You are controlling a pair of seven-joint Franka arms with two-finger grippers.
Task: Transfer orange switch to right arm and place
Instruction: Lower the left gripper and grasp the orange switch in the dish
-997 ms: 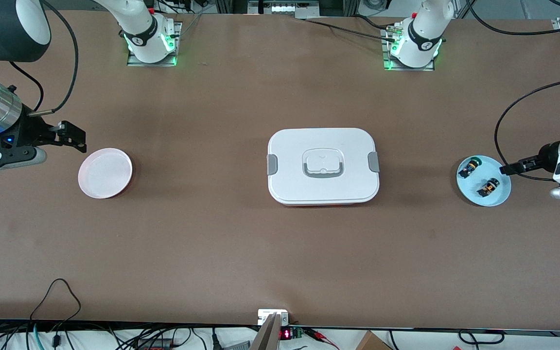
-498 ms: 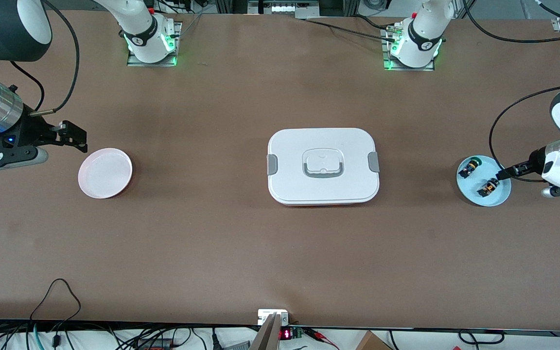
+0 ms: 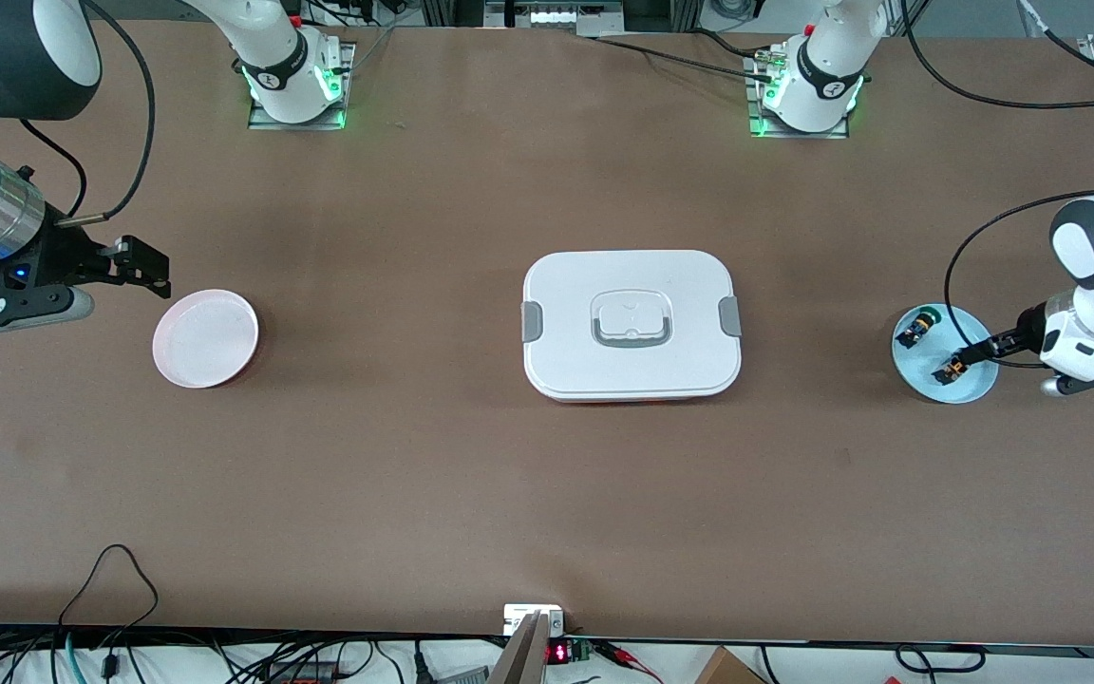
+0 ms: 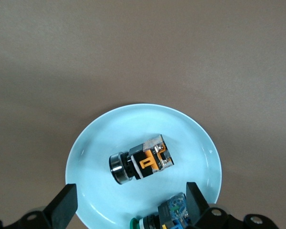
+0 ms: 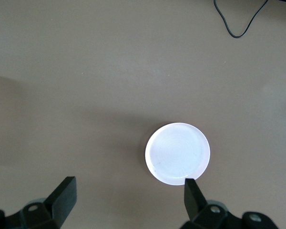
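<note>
Nothing of the job is done yet, by my reckoning. Seen from the front, the orange switch (image 3: 953, 366) lies on its side on the blue plate (image 3: 974, 389) at three o'clock on the desk (image 3: 547, 475), with the green-capped switch (image 3: 917, 327) beside it on the same plate. Hovering over it, the left gripper (image 3: 974, 350) stands open, gripping nothing. Over at nine o'clock the right gripper (image 3: 153, 268) waits open beside the bare pink plate (image 3: 205, 338). Pickup, handover and placing all remain.
</note>
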